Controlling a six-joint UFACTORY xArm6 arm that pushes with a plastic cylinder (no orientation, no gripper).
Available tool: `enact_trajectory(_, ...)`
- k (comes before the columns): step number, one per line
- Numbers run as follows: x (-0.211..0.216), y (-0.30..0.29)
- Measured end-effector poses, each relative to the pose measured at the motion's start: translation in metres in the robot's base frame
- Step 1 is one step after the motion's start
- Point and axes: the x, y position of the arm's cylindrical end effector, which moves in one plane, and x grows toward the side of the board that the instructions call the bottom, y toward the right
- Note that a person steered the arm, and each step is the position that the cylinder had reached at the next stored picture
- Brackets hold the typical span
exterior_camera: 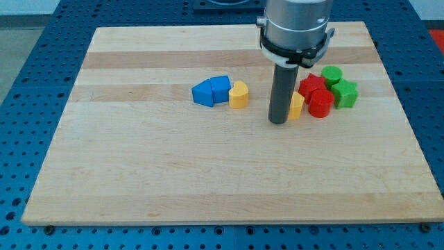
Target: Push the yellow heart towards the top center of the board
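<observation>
- The tabletop [208,173] is pale wood with lengthwise grain bands, lying on a blue perforated base [28,83].
- The arm carries no hand, only a smooth dark cylindrical rod; its tip [279,122] touches a partly hidden yellow block [297,106].
- The yellow heart [238,94] sits near the tabletop's middle, against two blue blocks [211,91].
- Toward the right edge cluster two red blocks [316,95] and two green blocks [340,87], matte and chunky.

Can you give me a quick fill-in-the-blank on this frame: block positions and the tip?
1. My tip sits just left of a ____ block.
2. The other yellow block touches the ____ blocks on its left.
3. The green blocks lie at the cluster's ____ end in the view.

Missing: yellow; blue; right
</observation>
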Motion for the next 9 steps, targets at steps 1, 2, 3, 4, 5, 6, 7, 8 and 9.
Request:
enact_trajectory(1,-0.015,0.009)
enact_trajectory(2,-0.022,0.018)
enact_trajectory(3,-0.004,0.001)
enact_trajectory(4,0.013,-0.042)
enact_trajectory(5,0.003,-0.064)
enact_trajectory(6,-0.019,-0.067)
enact_trajectory(7,-0.043,-0.067)
enact_trajectory(8,-0.067,-0.067)
enact_trajectory(9,-0.079,-0.067)
